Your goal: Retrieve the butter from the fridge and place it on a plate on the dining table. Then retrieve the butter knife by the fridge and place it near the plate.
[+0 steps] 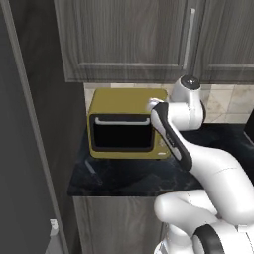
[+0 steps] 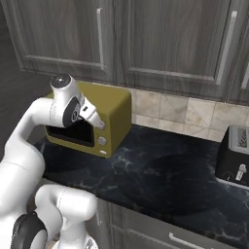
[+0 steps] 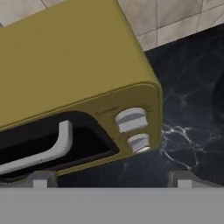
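Observation:
My gripper (image 3: 112, 181) is open, with nothing between its fingertips (image 3: 41, 179), and hovers just in front of a yellow oven (image 3: 74, 65). The hand (image 2: 90, 114) is at the oven's upper front right corner, and the hand (image 1: 156, 108) points down at the counter. The tall grey fridge (image 1: 20, 149) fills the left edge, right beside the counter. A thin pale sliver (image 1: 91, 167) lies on the counter left of the oven's front; it is too small to tell whether it is the butter knife. The butter, the plate and the dining table are out of view.
The yellow oven (image 1: 126, 124) stands on a black marble counter (image 2: 160, 180) under dark wood wall cabinets (image 2: 146, 39). A black toaster (image 2: 234, 155) sits at the counter's right end. A tiled backsplash (image 2: 185, 114) runs behind.

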Controlling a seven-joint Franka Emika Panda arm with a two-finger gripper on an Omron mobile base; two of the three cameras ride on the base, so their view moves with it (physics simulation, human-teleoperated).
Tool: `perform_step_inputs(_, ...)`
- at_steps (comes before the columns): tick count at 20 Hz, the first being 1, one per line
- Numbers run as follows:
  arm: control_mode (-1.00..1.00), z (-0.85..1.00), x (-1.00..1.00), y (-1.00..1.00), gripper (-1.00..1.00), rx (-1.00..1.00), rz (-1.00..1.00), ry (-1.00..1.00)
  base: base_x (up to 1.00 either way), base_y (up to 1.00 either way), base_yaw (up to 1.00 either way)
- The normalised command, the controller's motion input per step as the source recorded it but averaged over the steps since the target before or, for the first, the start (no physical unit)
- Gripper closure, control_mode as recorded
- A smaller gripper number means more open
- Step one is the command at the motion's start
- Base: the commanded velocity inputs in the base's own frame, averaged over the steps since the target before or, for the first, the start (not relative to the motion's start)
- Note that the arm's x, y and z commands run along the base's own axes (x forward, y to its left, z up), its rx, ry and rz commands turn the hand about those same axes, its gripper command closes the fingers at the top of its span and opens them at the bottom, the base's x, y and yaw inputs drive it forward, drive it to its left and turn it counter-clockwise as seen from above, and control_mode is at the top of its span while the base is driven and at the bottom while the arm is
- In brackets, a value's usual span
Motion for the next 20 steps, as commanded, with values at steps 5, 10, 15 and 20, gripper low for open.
perform_step_inputs(5, -1.00, -0.75, -0.20, 0.98, -1.00, 0.00, 0.45, 0.03, 0.00, 0.00, 0.00)
perform_step_inputs(10, -1.00, -0.77, -0.07, 1.00, -1.00, -0.03, 0.50, 0.18, 0.00, 0.00, 0.00)
perform_step_inputs(15, -1.00, -0.90, 0.18, 1.00, -1.00, -0.14, 0.34, 0.26, 0.00, 0.00, 0.00)
perform_step_inputs(20, -1.00, -0.88, 0.45, 0.83, -1.00, -0.24, 0.01, 0.28, 0.00, 0.00, 0.00)
